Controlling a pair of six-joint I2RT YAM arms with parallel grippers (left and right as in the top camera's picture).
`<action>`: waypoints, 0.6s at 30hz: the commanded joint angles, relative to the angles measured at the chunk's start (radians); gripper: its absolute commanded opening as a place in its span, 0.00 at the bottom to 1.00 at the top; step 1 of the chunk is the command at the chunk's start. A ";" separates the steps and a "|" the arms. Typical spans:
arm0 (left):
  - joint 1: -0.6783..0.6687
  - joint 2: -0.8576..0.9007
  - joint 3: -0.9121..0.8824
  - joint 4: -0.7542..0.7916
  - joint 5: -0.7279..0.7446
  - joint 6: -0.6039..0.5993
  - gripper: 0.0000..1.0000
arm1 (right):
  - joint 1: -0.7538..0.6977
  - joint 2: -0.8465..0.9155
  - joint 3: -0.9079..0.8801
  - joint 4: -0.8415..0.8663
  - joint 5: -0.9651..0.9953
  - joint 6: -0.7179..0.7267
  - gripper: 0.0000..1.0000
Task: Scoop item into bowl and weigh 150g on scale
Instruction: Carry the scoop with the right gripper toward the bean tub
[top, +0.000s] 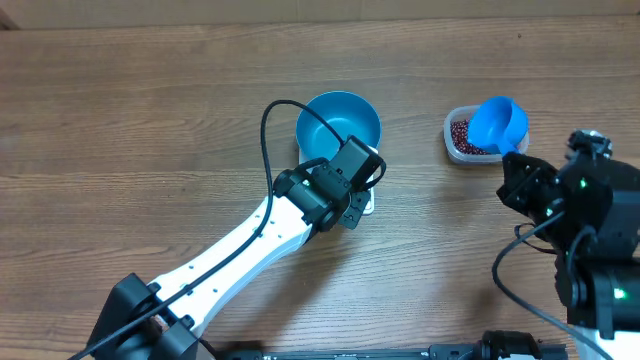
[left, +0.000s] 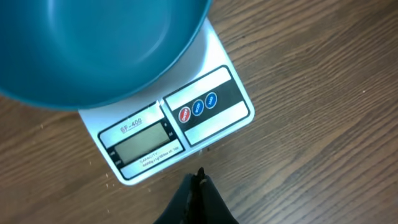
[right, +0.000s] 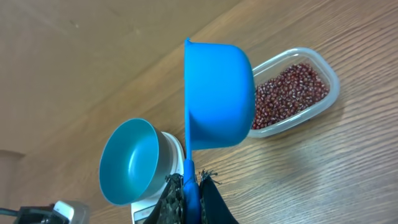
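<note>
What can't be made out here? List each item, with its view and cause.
- White square scale: display digits and button labels, left wrist view, too small.
- Round bright blue bowl: cut by top and left edges there.
- Clear plastic tub of red-brown beans: partly behind small blue plastic scoop, right wrist view.

scoop (right: 217, 93): we hold its handle in our right end effector (right: 189, 186), cup sideways
beans (right: 289, 93): in clear tub (right: 329, 74) behind
bowl (right: 127, 162): on the scale (right: 171, 146)
</note>
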 joint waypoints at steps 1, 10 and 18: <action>0.005 0.084 -0.011 0.024 -0.013 0.089 0.04 | -0.006 0.007 0.034 0.034 -0.028 -0.027 0.04; 0.007 0.173 -0.011 0.104 -0.105 0.118 0.05 | -0.006 0.006 0.034 0.073 -0.024 -0.033 0.04; 0.012 0.230 -0.011 0.147 -0.109 0.141 0.04 | -0.006 0.006 0.034 0.081 -0.019 -0.033 0.04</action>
